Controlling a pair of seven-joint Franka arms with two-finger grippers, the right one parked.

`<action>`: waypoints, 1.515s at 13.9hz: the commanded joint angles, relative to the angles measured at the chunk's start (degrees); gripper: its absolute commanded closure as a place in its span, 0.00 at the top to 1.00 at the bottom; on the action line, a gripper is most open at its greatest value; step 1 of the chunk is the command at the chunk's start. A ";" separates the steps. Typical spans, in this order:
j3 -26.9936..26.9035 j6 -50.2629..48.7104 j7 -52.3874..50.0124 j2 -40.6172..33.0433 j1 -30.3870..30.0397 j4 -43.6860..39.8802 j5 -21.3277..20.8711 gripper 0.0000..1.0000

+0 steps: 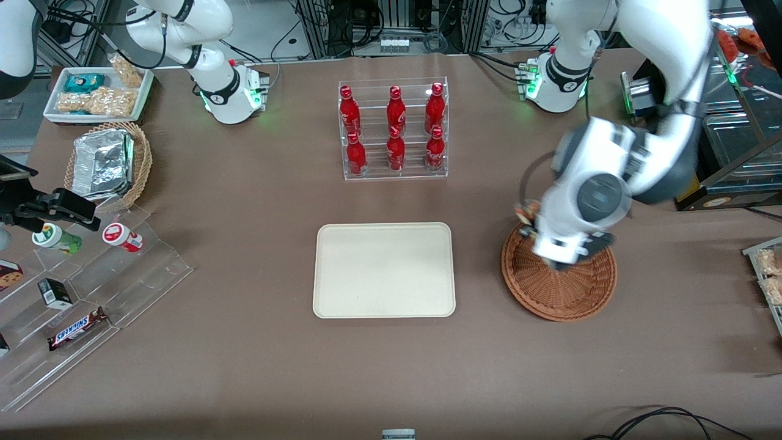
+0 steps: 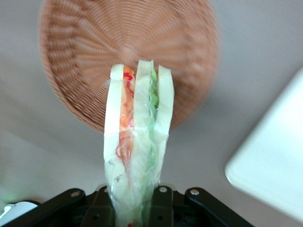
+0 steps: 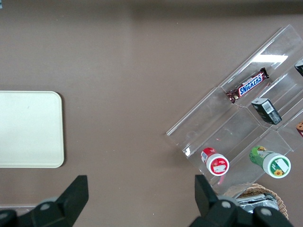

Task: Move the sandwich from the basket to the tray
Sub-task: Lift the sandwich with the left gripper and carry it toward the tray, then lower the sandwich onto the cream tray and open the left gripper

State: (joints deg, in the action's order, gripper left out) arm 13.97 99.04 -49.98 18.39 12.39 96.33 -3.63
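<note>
The gripper (image 2: 135, 208) hangs above the basket (image 1: 559, 284), its fingers closed on the narrow end of the sandwich (image 2: 137, 142), which is lifted clear of the wicker; in the wrist view the basket lies below the wedge, with pale bread, orange-red and green layers showing. The basket sits toward the working arm's end of the table, beside the tray (image 1: 383, 270), near it but apart. The tray holds nothing.
</note>
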 commanded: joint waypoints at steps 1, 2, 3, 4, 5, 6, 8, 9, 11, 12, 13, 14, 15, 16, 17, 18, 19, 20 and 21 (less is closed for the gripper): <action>0.26 -0.96 0.34 4.18 9.29 -4.73 -0.94 0.04; 0.27 -1.04 -0.02 7.25 12.71 -7.97 -0.77 0.04; 0.27 -1.04 -0.46 10.93 15.36 -11.57 -0.86 0.04; 0.36 -0.61 -0.47 14.71 17.56 -15.61 -0.94 0.06; 0.36 0.27 -0.03 17.97 19.76 -19.39 -0.94 0.07; 0.36 2.10 0.15 21.31 20.74 -22.56 -0.94 0.09; 0.27 9.90 -0.20 26.77 22.76 -25.74 -0.94 0.15; 0.36 13.77 -0.03 28.27 22.94 -25.75 -0.94 0.15; 0.36 16.96 0.59 30.74 23.03 -26.45 -1.03 0.15; 0.27 17.06 1.63 31.35 23.03 -26.54 -1.03 0.15; 0.27 17.15 2.69 31.53 23.03 -26.55 -1.03 0.16; 0.27 17.15 3.13 31.88 22.86 -26.55 -1.03 0.16; 0.27 17.24 3.14 32.41 22.86 -26.55 -1.12 0.21; 0.18 17.59 3.14 33.11 22.94 -26.81 -1.12 0.31; 0.18 18.46 2.53 33.47 23.03 -27.33 -1.12 0.54; 0.18 18.82 1.91 33.30 23.03 -27.34 -1.12 0.58; 0.18 18.82 0.86 33.12 22.95 -27.34 -1.03 0.61; 0.10 18.65 0.07 32.86 22.86 -27.34 -1.12 0.62; 0.01 18.12 -0.20 32.42 22.77 -27.34 -1.03 0.70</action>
State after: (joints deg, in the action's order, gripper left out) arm 14.40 117.83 -48.55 50.55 34.80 70.75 -3.95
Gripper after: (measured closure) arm 0.374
